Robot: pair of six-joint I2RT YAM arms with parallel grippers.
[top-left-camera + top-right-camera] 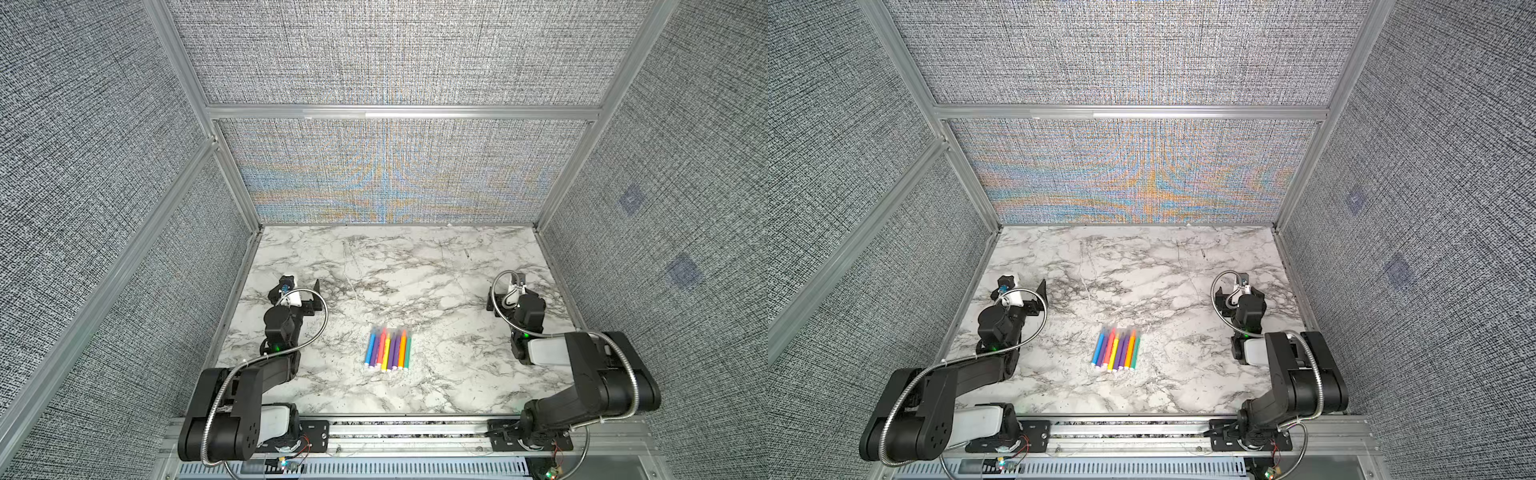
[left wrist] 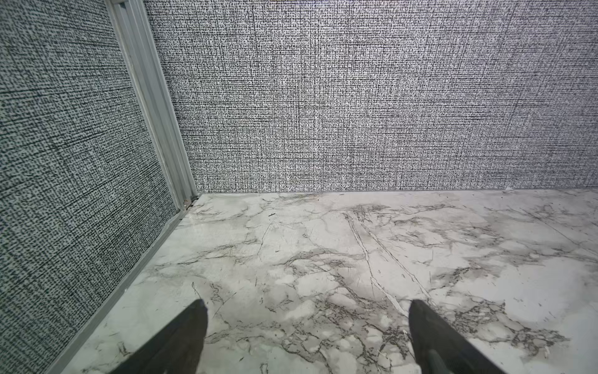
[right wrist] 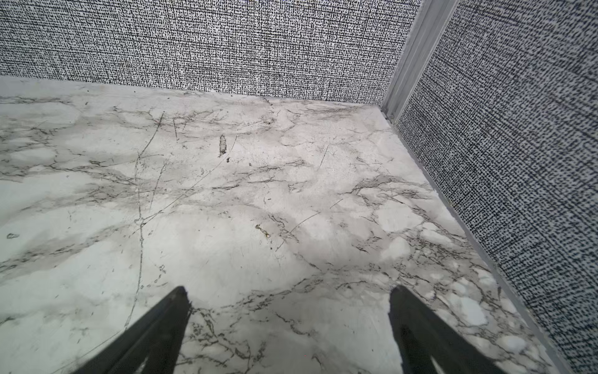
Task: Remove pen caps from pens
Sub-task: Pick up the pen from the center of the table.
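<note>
The pens [image 1: 388, 351] lie in a tight row near the middle of the marble table [image 1: 436, 270], a little toward its near edge, side by side and touching. Each runs roughly from 12 to 6 o'clock, taking 12 as the far wall. From 9 to 3 o'clock the bodies are blue, purple, red, yellow, purple, purple, orange and green. Their white end plugs sit at the 6 o'clock end. The pen caps [image 1: 382, 332] show only as a faint, pale blur on the tips at the 12 o'clock end, in both top views.

From the row, the left gripper [image 1: 301, 283] is at about 10 o'clock and the right gripper [image 1: 509, 291] at about 2 o'clock. Both are well apart from the pens and touch none of them.

In the left wrist view the fingers [image 2: 194, 327] are spread wide over bare marble, facing the corner where two grey woven wall panels [image 2: 356, 97] meet at an aluminium post [image 2: 152, 107]. In the right wrist view the right gripper's fingers [image 3: 168, 317] are likewise spread wide, with only veined marble between them, and they face the opposite far corner.
</note>
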